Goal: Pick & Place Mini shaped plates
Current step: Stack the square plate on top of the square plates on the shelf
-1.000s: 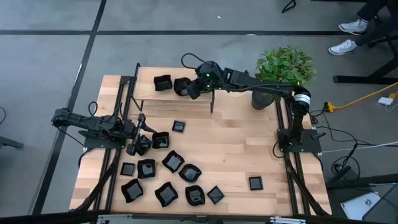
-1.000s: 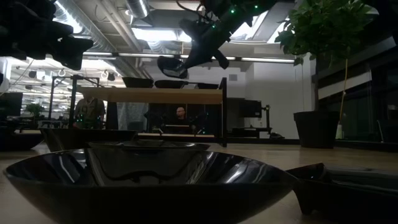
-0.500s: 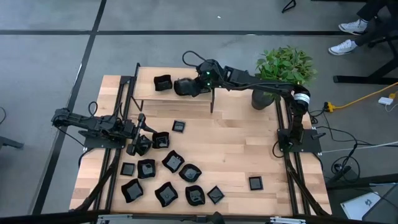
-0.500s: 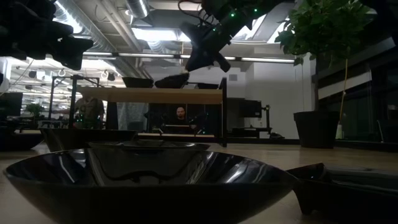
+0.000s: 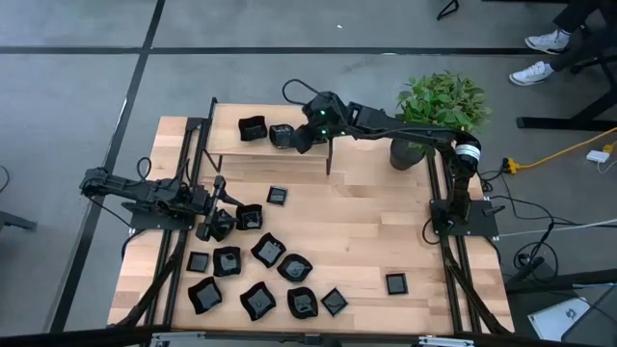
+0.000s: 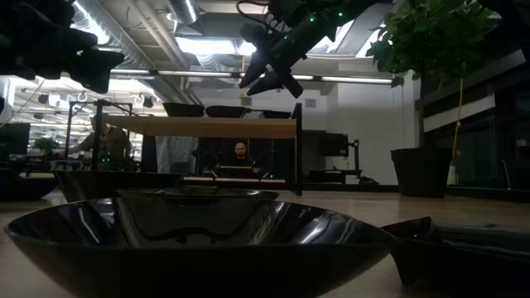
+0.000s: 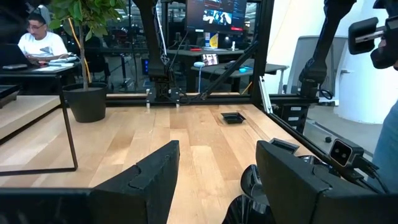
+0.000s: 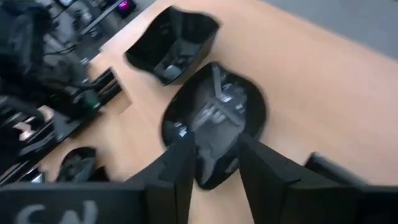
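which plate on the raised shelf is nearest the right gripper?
The plate right at the right gripper, the one closer to the plant; the other shelf plate sits farther along, clear of it.

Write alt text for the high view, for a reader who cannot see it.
Top-down view of a wooden table: the right gripper hovers open over a black mini plate on a raised shelf, beside another plate. The left gripper rests open by a cluster of plates near the front.
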`<act>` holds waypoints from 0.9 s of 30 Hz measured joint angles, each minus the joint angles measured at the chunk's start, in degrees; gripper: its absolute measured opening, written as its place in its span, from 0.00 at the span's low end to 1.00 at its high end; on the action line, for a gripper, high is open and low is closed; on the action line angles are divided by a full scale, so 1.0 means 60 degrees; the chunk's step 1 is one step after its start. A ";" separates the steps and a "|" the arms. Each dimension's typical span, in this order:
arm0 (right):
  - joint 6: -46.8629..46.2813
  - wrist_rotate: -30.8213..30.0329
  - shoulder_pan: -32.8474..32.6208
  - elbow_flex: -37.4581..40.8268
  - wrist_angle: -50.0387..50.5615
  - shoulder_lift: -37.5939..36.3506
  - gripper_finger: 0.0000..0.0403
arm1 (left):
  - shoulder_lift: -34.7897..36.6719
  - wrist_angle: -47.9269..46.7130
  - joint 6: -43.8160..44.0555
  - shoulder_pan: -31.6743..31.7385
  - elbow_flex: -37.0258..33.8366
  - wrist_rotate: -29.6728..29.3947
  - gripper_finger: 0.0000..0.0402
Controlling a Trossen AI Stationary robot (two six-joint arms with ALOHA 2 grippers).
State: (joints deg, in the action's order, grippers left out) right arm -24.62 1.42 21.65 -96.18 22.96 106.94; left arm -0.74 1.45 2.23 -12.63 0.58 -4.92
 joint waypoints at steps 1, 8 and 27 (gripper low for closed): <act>0.0011 0.0202 0.0000 0.0000 0.0042 0.0000 0.32 | -0.0002 0.0000 -0.0001 0.0000 0.0000 0.0002 0.52; 0.0102 0.1425 -0.0022 0.0000 0.0644 0.0000 0.35 | -0.0003 0.0000 -0.0001 0.0002 0.0000 0.0003 0.52; 0.1290 -0.0315 -0.1938 0.0005 0.3487 -0.0786 0.35 | -0.0001 0.0001 0.0001 0.0002 0.0000 0.0000 0.52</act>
State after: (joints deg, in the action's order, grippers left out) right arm -16.88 -0.48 10.02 -96.15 43.89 102.22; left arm -0.75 1.46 2.24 -12.62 0.58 -4.92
